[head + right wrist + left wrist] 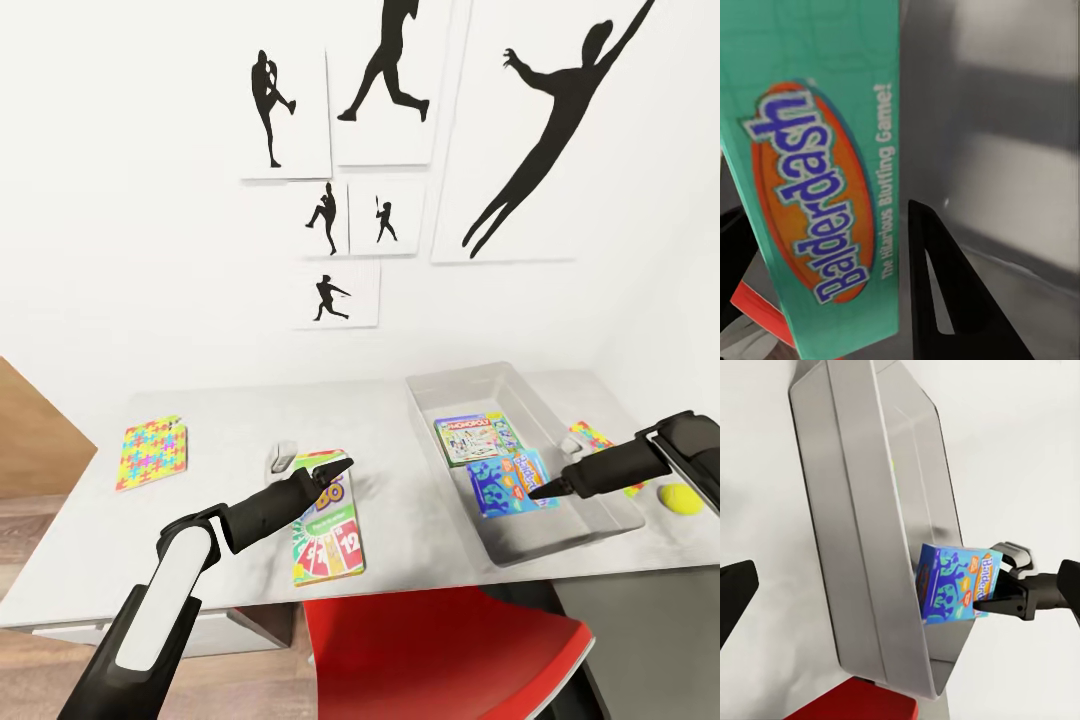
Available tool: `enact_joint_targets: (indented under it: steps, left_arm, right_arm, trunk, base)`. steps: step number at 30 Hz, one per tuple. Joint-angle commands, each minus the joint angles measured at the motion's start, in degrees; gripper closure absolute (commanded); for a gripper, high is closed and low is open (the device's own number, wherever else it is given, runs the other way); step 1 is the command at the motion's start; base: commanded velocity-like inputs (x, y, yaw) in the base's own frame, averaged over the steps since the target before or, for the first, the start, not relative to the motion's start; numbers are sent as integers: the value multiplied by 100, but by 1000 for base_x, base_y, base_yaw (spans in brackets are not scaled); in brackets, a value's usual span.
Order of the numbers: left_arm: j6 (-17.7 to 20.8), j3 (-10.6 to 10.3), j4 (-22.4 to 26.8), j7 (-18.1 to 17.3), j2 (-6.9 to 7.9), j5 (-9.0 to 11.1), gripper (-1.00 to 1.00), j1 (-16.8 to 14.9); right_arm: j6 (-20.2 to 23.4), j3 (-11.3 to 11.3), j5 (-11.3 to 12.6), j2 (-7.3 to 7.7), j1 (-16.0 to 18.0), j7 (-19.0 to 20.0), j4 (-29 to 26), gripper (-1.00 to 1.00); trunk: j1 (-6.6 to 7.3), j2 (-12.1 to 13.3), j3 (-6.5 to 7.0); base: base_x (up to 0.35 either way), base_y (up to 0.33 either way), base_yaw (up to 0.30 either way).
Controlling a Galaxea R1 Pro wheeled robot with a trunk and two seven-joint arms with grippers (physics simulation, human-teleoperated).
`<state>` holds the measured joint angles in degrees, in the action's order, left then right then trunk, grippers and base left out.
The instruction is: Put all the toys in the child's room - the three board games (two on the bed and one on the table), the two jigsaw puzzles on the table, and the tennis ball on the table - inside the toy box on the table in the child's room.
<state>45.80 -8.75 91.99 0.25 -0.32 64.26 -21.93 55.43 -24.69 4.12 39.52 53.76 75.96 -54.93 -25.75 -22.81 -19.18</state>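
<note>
Your right gripper (pixel 540 492) is reaching into the toy box (pixel 600 520), fingers clamping the blue game (pixel 505 482); left gripper (pixel 335 473), jaws apart, is hovering over the table (pixel 220 500).

You could read most on the blue game box (pixel 825 187): its teal edge carried "Balderdash" in blue letters with white outlines on an orange oval, and beside the oval, at its 3 o'clock, ran "The Hilarious Bluffing Game!" in pale print. In the head view that box (pixel 510 482) lay in the toy box (pixel 590 440), its lettering too small there for you to read. At its 11 o'clock the green-framed game box (pixel 474 435) bore "MONOPOLY" along its top edge. The game box on the table (pixel 326 530) showed large white digits on red and green panels near its lower end, roughly "12" and "13"; its green band of text was too small to read.
</note>
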Motion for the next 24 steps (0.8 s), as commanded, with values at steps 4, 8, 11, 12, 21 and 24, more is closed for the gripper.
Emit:
enact_joint_targets:
  steps: [4,8,11,12,21,24]
  left_arm:
    - [25,5,3,5,-3,7,-100,-4]
    - [25,5,3,5,-3,7,-100,-4]
    - [25,5,3,8,-3,7,-100,-4]
    - [25,5,3,8,-3,7,-100,-4]
    - [25,5,3,4,-3,7,-100,-4]
    - [25,5,3,3,-3,7,-100,-4]
  right_arm:
    - [54,-17,46,6,22,-16,-1,100]
    - [52,-14,46,3,31,-17,-1,100]
    - [54,-12,43,-4,43,-19,-1,100]
    - [54,-12,43,-4,43,-19,-1,100]
    - [48,-10,38,-25,58,-20,-1,100]
    - [49,-10,37,-27,60,-20,-1,100]
  trunk:
    - [-3,-11,-13]
    - [-3,-11,-24]
    - [-3,-11,-40]
    - [-3,-11,-47]
    - [-3,-11,-118]
    - [-3,-11,-144]
  base:
    - [0,0,0]
    - [0,0,0]
    - [0,0,0]
    - [0,0,0]
    - [0,0,0]
    - [0,0,0]
